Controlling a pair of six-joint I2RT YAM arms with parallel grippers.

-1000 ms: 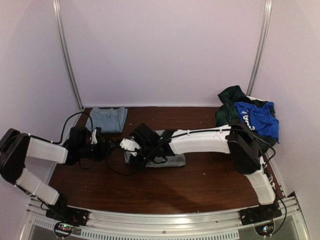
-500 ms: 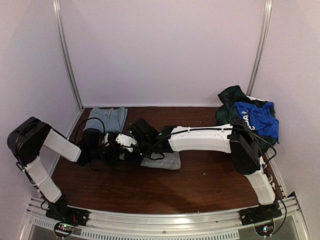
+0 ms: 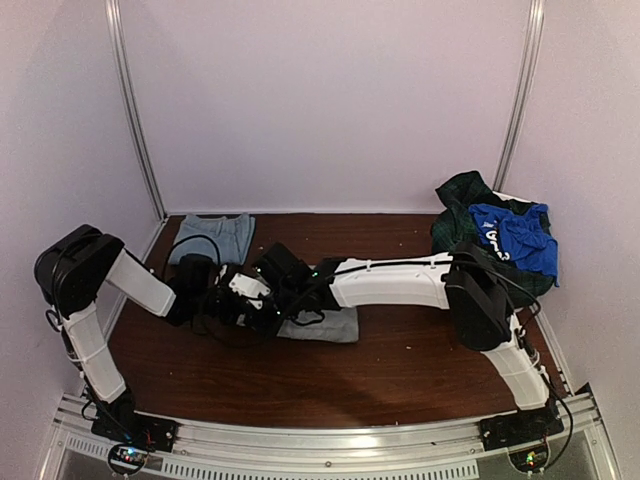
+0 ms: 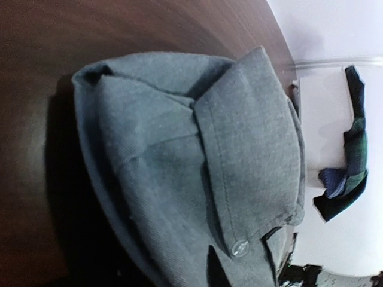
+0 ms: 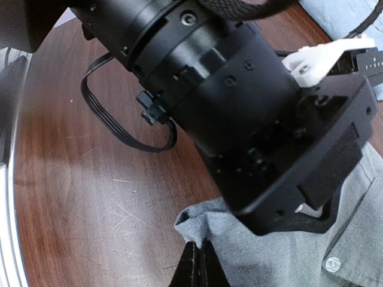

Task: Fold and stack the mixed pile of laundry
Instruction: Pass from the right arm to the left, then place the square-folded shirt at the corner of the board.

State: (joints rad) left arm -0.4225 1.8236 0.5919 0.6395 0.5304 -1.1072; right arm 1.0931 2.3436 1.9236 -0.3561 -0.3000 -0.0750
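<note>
The overhead camera looks down and forward from behind the arm bases point(image 3: 515, 428), taking in the whole counter point(image 3: 400, 370). Both wrist cameras sit very close above the grey shirt point(image 4: 179, 167), which all three views share; the right one also faces the left arm point(image 5: 227, 101).

Soft even lighting, faint shadows, close-ups slightly blurred

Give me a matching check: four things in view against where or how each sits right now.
1 grey garment
2 folded blue-grey stack
3 mixed laundry pile
4 right gripper

A heaped at far right
B pinched shut on grey fabric
C flat at far left
D partly folded, in the middle

Pairs: 1-D, 2-C, 3-A, 4-B
</note>
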